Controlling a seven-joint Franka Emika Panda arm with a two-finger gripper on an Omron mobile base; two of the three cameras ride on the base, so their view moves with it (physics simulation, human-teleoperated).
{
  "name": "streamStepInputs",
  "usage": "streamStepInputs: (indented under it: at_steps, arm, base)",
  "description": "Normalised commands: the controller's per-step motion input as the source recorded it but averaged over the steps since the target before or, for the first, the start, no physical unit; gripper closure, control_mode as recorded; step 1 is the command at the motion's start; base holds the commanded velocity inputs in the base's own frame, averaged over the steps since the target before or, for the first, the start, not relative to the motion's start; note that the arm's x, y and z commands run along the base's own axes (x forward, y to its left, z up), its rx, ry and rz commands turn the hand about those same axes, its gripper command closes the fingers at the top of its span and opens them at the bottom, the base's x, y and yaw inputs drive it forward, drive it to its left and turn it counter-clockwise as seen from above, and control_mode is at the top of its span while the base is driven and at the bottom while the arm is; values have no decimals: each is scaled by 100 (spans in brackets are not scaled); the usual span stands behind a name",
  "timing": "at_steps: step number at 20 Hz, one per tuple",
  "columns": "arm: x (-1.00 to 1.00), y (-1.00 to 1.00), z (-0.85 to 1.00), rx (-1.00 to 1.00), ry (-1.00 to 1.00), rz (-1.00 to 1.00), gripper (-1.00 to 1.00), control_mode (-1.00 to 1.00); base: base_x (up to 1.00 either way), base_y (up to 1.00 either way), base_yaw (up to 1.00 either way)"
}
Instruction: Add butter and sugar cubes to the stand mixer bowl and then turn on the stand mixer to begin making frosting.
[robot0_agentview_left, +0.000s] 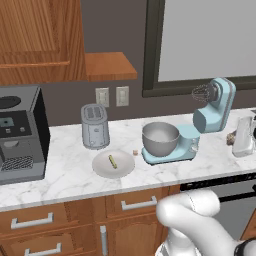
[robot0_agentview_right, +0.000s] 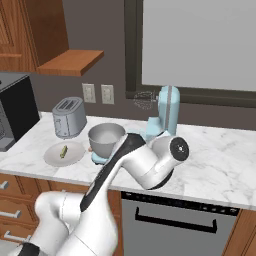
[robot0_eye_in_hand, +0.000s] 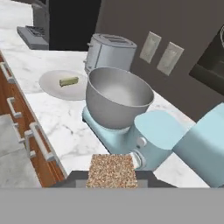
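The light-blue stand mixer (robot0_agentview_left: 215, 107) (robot0_agentview_right: 168, 112) (robot0_eye_in_hand: 201, 144) stands on the marble counter with its head tilted up and its whisk (robot0_agentview_left: 202, 93) raised. The empty steel stand mixer bowl (robot0_agentview_left: 160, 138) (robot0_agentview_right: 105, 137) (robot0_eye_in_hand: 118, 100) sits on its base. To the mixer's right, just above the counter, my gripper (robot0_agentview_left: 234, 138) (robot0_eye_in_hand: 112, 177) is shut on a speckled brown sugar cube (robot0_eye_in_hand: 112, 168) (robot0_agentview_left: 231, 138). Another sugar cube (robot0_agentview_left: 135, 151) lies on the counter left of the bowl. The butter (robot0_agentview_left: 113, 161) (robot0_agentview_right: 63, 151) (robot0_eye_in_hand: 68, 81) lies on a pale plate (robot0_agentview_left: 125, 166).
A grey toaster (robot0_agentview_left: 95, 126) stands behind the plate, and a black coffee machine (robot0_agentview_left: 20, 135) stands at the far left. Wall outlets (robot0_agentview_left: 112, 96) are behind the counter. Wooden drawers and a dishwasher front (robot0_agentview_right: 175, 220) run below the counter edge.
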Motion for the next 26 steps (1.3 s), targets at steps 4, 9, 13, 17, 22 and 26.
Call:
streamStepInputs:
  at_steps: [4, 9, 13, 17, 22, 26]
  arm:
    - [0, 87, 45, -23, 6, 0, 100, -100]
    - [4, 92, 30, -23, 13, 0, 100, -100]
    - [24, 78, 19, -22, 21, 0, 100, -100]
    - [38, 65, 10, -20, 25, 0, 100, -100]
    - [47, 48, 1, -15, 23, 0, 100, -100]
    - [52, 33, 0, -11, 23, -1, 100, -100]
  base:
    - [0, 0, 0]
    - [0, 0, 0]
    - [0, 0, 0]
    - [0, 0, 0]
    - [0, 0, 0]
    - [0, 0, 0]
